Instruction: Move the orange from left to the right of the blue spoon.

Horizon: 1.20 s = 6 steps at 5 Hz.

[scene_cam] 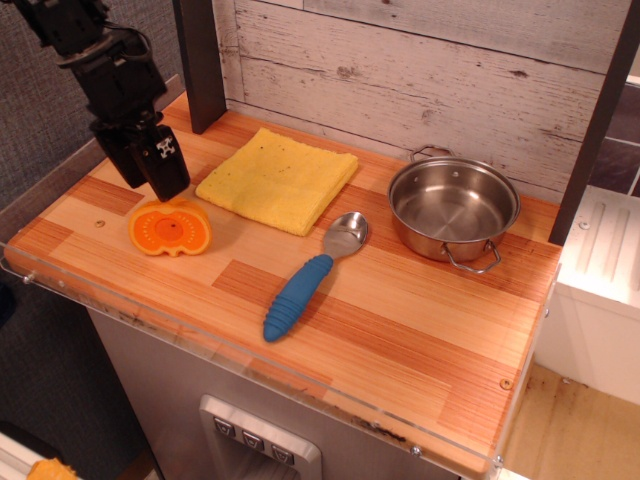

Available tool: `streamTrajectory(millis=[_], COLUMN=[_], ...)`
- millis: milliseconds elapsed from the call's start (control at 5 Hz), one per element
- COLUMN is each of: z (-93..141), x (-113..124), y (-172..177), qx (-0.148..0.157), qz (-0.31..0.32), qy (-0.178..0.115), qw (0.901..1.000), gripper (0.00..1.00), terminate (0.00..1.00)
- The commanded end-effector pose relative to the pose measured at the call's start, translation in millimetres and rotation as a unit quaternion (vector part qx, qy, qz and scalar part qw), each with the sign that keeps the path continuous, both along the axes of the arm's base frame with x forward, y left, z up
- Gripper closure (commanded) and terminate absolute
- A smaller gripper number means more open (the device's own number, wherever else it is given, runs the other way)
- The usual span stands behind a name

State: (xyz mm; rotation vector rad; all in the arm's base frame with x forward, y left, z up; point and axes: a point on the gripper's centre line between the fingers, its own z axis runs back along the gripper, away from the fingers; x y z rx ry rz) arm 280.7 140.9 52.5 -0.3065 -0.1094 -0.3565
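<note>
The orange (170, 229), a glossy toy half with its cut face up, lies on the wooden counter at the left. The blue spoon (305, 282) lies to its right, silver bowl toward the back, ribbed blue handle toward the front edge. My gripper (152, 180) hangs just behind and above the orange, its two black fingers (167, 165) pointing down with a narrow gap between them. It holds nothing, and its tips are close to the orange's back edge.
A folded yellow cloth (279, 179) lies behind the spoon. A steel pot (453, 209) stands at the back right. A dark post (201, 62) rises at the back left, close to the arm. The counter (400, 340) has a clear plastic lip along its front edge.
</note>
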Motion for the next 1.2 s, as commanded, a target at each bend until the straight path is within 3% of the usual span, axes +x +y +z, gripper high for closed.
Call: streamTrajectory(millis=[0,400,600,800,1000], z=[8.9,-11.6,-25.3,-25.2,-6.3], x=[-9.0,-15.7,-16.3,-15.8,-20.9], y=[-8.1,-25.7,-33.7,-42.5,-53.1], qx=[0.007,0.033,0.047,0.061,0.061], qz=[-0.085,-0.102,-0.093,-0.088,-0.038], qy=[-0.024,-0.002,0.016,0.011,-0.025], qw=[0.9961,0.9942,0.9944,0.9942,0.9971], gripper=[0.0,0.0,1.0,1.0,1.0], terminate=[0.0,0.0,0.0,0.0,0.0])
